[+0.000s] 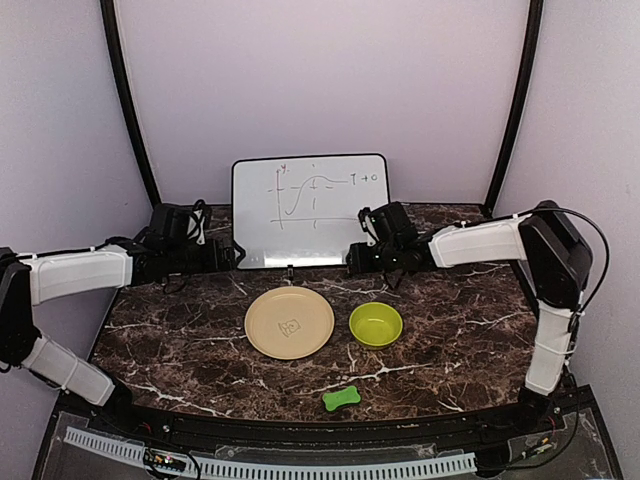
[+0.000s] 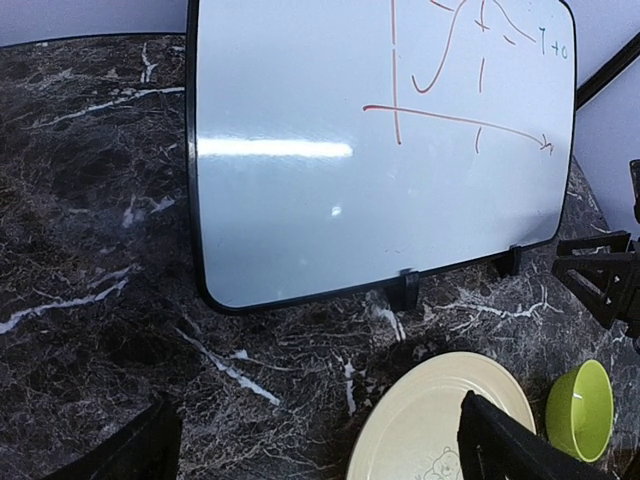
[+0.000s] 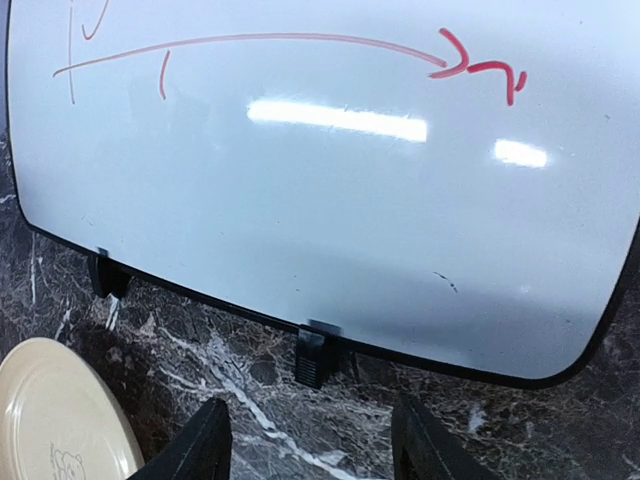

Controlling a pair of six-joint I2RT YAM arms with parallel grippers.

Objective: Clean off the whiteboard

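Observation:
The whiteboard stands upright on small black feet at the back of the marble table, with red marker graph lines on its upper right part. It also shows in the left wrist view and in the right wrist view. My left gripper sits low by the board's lower left corner, open and empty. My right gripper sits low by the board's lower right edge, half open and empty. Neither touches the board. A small green eraser-like piece lies near the front edge.
A round beige plate lies in the middle of the table, and a lime green bowl sits just right of it. The plate and bowl show in the left wrist view. Curtain walls close in behind the board.

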